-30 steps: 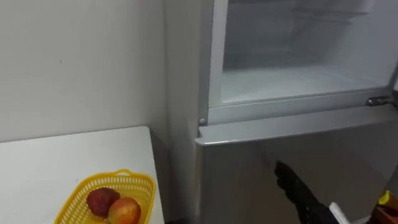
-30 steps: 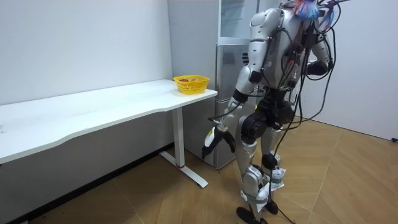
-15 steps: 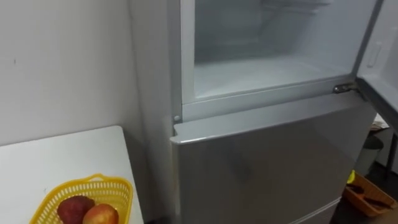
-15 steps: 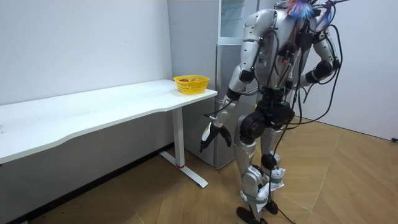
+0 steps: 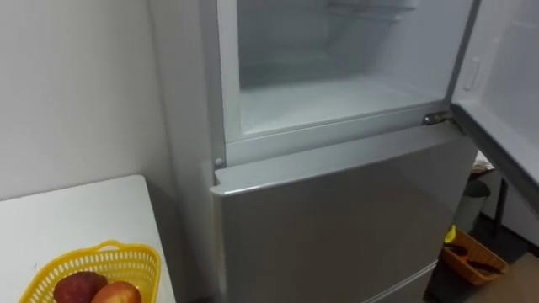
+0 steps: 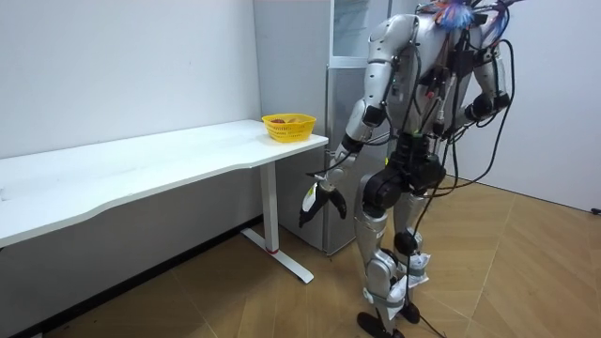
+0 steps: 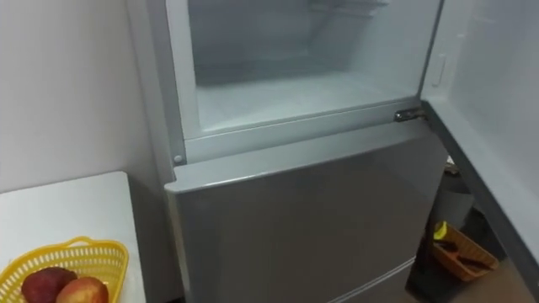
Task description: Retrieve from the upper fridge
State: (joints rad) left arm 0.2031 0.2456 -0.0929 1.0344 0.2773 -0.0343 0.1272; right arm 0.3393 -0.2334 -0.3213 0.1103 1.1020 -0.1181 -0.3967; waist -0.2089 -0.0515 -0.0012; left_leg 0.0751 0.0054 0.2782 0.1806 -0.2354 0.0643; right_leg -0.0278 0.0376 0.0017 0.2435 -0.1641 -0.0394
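The open upper fridge compartment (image 5: 337,97) lay ahead and well above the left robot hand (image 6: 319,201), which hung loosely open and empty beside its leg.

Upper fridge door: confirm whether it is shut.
No: the upper door stands swung open at the right, baring the white compartment inside.

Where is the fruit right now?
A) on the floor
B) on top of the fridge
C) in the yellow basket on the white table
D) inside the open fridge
C: both fruits lie in the yellow basket on the white table, beside the fridge.
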